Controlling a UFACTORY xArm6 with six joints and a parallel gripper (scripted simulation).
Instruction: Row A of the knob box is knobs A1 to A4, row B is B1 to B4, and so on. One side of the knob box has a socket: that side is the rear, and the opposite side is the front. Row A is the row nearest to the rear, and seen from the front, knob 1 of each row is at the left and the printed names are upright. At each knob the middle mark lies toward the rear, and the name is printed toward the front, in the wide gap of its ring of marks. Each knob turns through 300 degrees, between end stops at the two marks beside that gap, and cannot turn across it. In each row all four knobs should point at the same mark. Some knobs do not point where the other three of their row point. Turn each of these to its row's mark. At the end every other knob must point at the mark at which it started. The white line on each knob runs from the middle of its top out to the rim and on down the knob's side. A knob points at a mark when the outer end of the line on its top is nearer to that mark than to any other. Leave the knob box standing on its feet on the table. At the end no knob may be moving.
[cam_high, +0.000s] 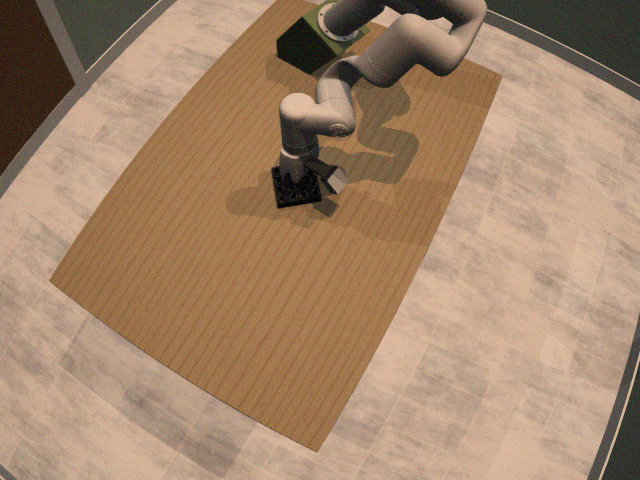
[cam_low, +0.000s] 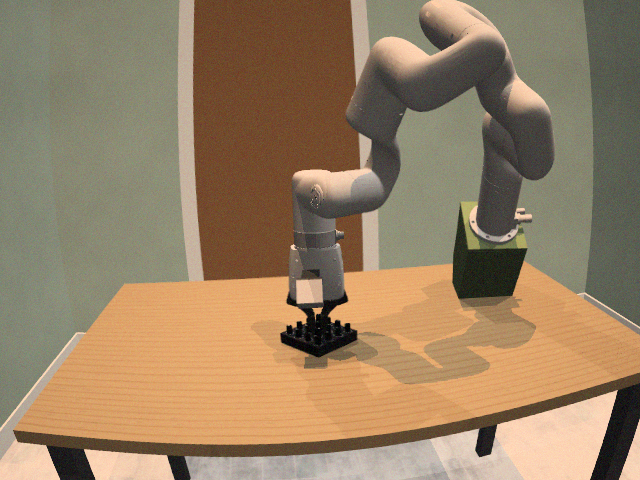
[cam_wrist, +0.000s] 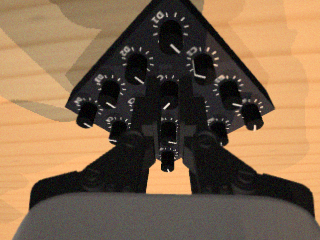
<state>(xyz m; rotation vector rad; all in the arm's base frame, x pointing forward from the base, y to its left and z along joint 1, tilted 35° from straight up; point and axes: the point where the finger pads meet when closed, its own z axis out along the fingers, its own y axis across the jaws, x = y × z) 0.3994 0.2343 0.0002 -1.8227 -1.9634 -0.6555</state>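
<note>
The black knob box (cam_high: 298, 196) (cam_low: 322, 338) (cam_wrist: 150, 50) stands on its feet near the middle of the wooden table (cam_high: 217, 289) (cam_low: 206, 372). In the wrist view it shows corner-on, with knob D1 (cam_wrist: 170, 36) at the top. My gripper (cam_high: 296, 181) (cam_low: 316, 318) (cam_wrist: 169, 94) points straight down onto the box. Its fingers are shut on an inner knob (cam_wrist: 168, 95), which by its place in the grid seems to be C2. That knob's white line points down and slightly left in the wrist view. The fingers hide some nearby knobs.
The arm's green base block (cam_high: 305, 43) (cam_low: 485, 258) stands at the table's back edge, well away from the box. The wrist camera block (cam_high: 336, 178) (cam_low: 309, 291) juts out beside the gripper.
</note>
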